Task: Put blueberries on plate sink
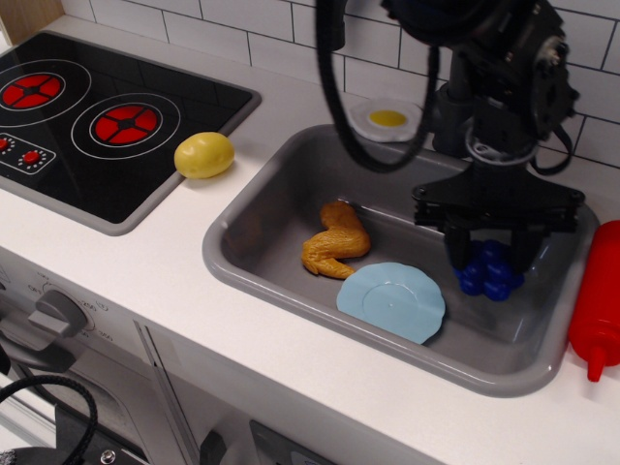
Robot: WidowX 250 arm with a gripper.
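Observation:
The blueberries, a glossy dark blue lump, hang between the two black fingers of my gripper, lifted above the floor of the grey sink. The gripper is shut on them at the right side of the basin. The light blue plate lies flat on the sink floor, just left of and below the blueberries. The arm's black body hides the back right part of the sink.
A brown toy chicken piece lies in the sink left of the plate. A fried egg sits behind the sink. A red ketchup bottle stands at the right rim. A yellow potato lies beside the stove.

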